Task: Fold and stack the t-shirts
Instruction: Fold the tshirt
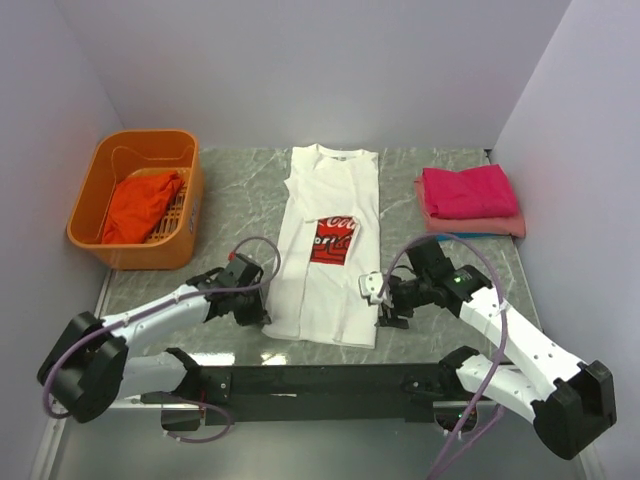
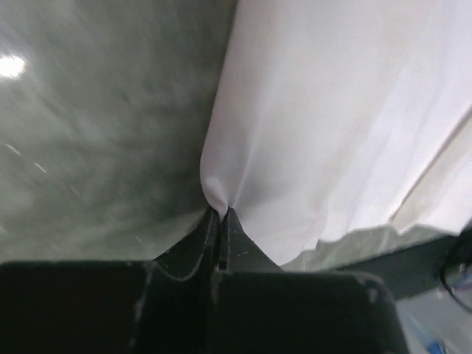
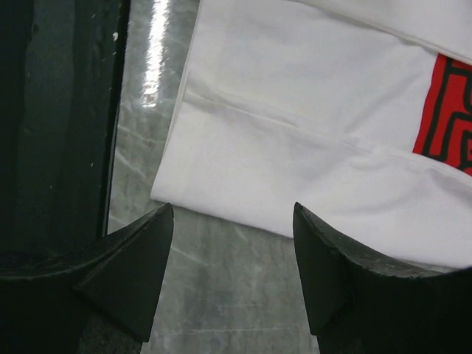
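- The white t-shirt (image 1: 325, 250) lies flat down the centre of the top view, collar toward the upper edge and red print (image 1: 332, 240) facing up, its sides already turned in so it forms a long narrow strip
- The left gripper (image 2: 221, 214) has its jaws pressed together on the hem corner at the lower left of that strip; the left wrist view shows a small pucker of white cloth pinched right at the tips
- The right gripper (image 3: 232, 214) stands wide apart and holds nothing; the hem near the lower-right corner lies just beyond its tips, not yet between them
- This looks like straightening the lower-left hem corner before letting it go, with the bottom still unfolded
- At the upper right a magenta t-shirt (image 1: 468, 190) sits folded on a pink one (image 1: 480, 228), probably the stack this shirt will join
- The orange-red t-shirt (image 1: 140, 205) waits crumpled in the orange basket (image 1: 95, 225) at the upper left
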Controlling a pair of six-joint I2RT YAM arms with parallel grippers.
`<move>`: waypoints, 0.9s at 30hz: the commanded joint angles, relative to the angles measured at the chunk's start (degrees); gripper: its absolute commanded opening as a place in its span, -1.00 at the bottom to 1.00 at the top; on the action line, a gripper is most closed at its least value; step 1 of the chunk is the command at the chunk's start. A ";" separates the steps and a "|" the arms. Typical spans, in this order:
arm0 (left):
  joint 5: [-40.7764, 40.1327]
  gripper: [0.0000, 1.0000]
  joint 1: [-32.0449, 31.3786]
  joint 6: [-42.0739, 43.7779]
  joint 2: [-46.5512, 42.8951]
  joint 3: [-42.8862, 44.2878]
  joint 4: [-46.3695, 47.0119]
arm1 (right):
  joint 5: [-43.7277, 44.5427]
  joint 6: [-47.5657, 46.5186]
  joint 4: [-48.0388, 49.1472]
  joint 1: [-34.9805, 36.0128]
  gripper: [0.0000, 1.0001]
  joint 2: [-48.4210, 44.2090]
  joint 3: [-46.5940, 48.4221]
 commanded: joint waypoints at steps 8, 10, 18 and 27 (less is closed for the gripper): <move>4.70 -0.99 -15.33 -14.67 -9.73 -4.22 -2.62 | 4.71 -4.16 2.42 6.56 0.45 -3.63 -3.63; 2.60 -0.69 -15.51 -14.33 -11.48 -2.73 -4.11 | 5.66 -3.37 2.59 6.47 0.45 -4.24 -2.23; -14.03 0.63 -7.19 -3.09 -23.27 6.05 -2.13 | 2.35 6.10 7.68 -3.79 0.45 -2.50 3.84; 10.49 0.15 23.06 7.65 14.30 20.06 26.73 | 1.09 30.94 16.12 -12.77 0.39 2.06 8.76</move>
